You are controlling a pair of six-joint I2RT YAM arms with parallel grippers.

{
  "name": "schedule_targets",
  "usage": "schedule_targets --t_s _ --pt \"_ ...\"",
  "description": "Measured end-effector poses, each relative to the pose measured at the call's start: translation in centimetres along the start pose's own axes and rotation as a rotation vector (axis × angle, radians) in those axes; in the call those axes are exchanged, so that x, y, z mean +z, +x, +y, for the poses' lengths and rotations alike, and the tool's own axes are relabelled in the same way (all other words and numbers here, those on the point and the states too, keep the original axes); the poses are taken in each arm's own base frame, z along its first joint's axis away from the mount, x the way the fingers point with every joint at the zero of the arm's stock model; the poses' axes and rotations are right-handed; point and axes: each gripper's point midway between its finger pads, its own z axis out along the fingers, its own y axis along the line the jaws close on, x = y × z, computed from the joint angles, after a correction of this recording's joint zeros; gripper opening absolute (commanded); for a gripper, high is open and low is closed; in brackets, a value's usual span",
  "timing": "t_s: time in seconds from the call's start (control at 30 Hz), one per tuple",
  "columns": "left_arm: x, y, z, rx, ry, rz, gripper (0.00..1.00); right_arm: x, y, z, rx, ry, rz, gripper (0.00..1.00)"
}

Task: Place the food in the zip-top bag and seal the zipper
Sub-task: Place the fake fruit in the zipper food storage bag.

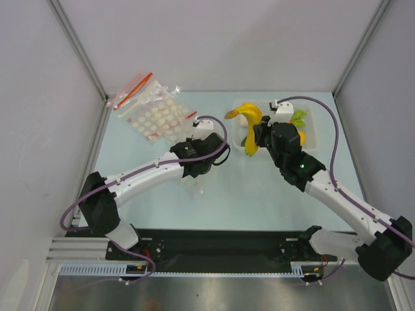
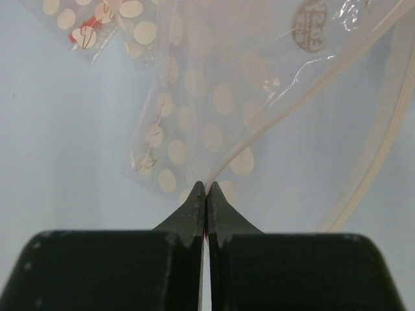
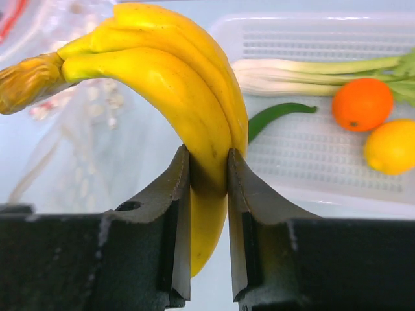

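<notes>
Right wrist view: we see the right tool [image 3: 209, 170] clenched on the curved yellow banana bunch [image 3: 162, 84], beside the white mesh basket [image 3: 324, 162] near the far right corner of the table [image 1: 259, 201]. The left tool [image 2: 205, 189] pinches the see-through dotted plastic bag [image 2: 214, 103] mid-table. We judge nothing bagged yet, and sealing remains.

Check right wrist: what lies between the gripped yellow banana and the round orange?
The dark green curved vegetable, lying on the white mesh basket's floor; the right wrist view shows it. The long white-and-green leek lies beside it.
</notes>
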Motion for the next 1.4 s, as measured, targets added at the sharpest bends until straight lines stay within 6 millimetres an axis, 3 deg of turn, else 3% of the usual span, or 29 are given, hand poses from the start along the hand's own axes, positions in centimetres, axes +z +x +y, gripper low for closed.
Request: schedule_targets --t_s 0.1,0.17,0.3,0.43,0.63,0.9,1.17,1.4 --pt "0.0 0.3 -0.6 0.005 0.03 0.013 0.0 -2.5 0.7 1.3 0.031 -0.074 -0.036 0.0" --pt "0.0 0.7 -1.1 0.01 0.062 0.031 0.0 -3.5 2.0 1.0 0.049 -0.093 -0.04 0.0" --pt "-0.2 1.0 -2.4 0.015 0.129 0.057 0.0 -4.3 4.5 0.9 0.075 -0.142 -0.036 0.0" --pt "-0.4 1.3 -3.1 0.009 0.181 0.072 0.0 -4.7 5.4 2.1 0.09 -0.22 -0.052 0.0" --pt "-1.3 1.4 -3.1 -0.015 0.242 0.088 0.0 -6.6 4.5 3.3 0.144 -0.324 -0.146 0.0" --pt "-2.4 1.5 -5.1 -0.051 0.383 0.136 0.0 -9.1 1.9 3.8 0.244 -0.416 -0.295 0.0" --pt "-3.6 1.6 -6.7 -0.082 0.48 0.176 0.0 -10.0 2.1 5.0 0.299 -0.486 -0.354 0.0" --pt "-5.9 0.0 -8.4 -0.161 0.619 0.167 0.0 -9.4 3.8 6.6 0.322 -0.51 -0.364 0.0"
